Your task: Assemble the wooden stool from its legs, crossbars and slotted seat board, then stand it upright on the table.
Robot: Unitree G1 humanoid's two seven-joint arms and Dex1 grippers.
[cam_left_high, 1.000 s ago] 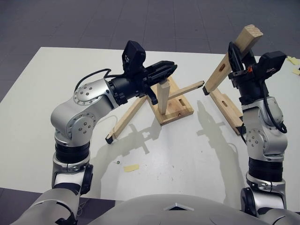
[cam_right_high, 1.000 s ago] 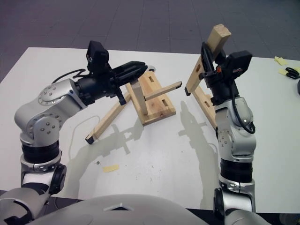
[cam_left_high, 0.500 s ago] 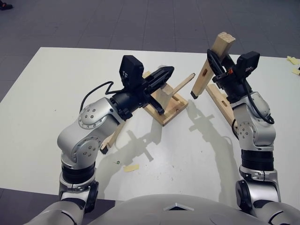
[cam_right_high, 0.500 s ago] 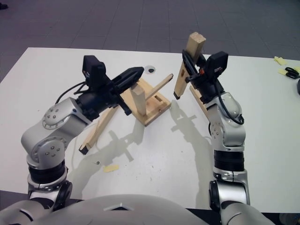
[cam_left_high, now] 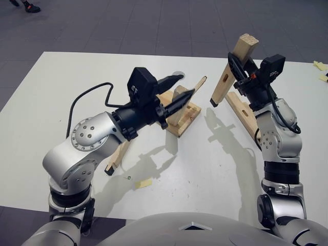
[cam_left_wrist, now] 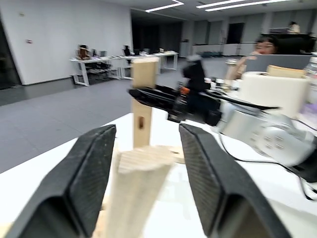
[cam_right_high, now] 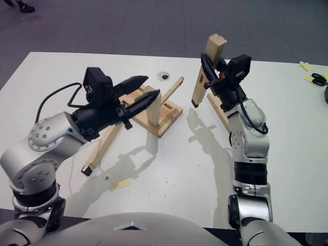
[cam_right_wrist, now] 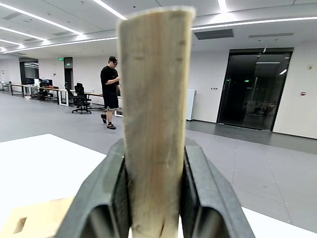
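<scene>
Right gripper (cam_left_high: 240, 65): clamped on a leg (cam_left_high: 220, 89), held in the air over the tabletop (cam_left_high: 61, 77) near its far right corner. Leg's long axis is steep, with the top end leaning toward that corner and the bottom end pointing down toward mid-table.

Left gripper (cam_right_high: 154, 85): fingers apart, straddling a second leg (cam_right_high: 152, 110) that stands up from the seat board (cam_right_high: 169, 115), mid-table near the far edge.

A third leg (cam_right_high: 100, 148) slants down to the table, left of the board.

The leg (cam_right_wrist: 153, 99) in my right gripper (cam_right_wrist: 152, 163) is pale, unvarnished wood with visible grain. My left gripper (cam_left_wrist: 146, 144) pads (cam_left_wrist: 205, 173) are black, matt, finely textured plastic or rubber. The table (cam_left_high: 205, 174) is smooth, matt white.
</scene>
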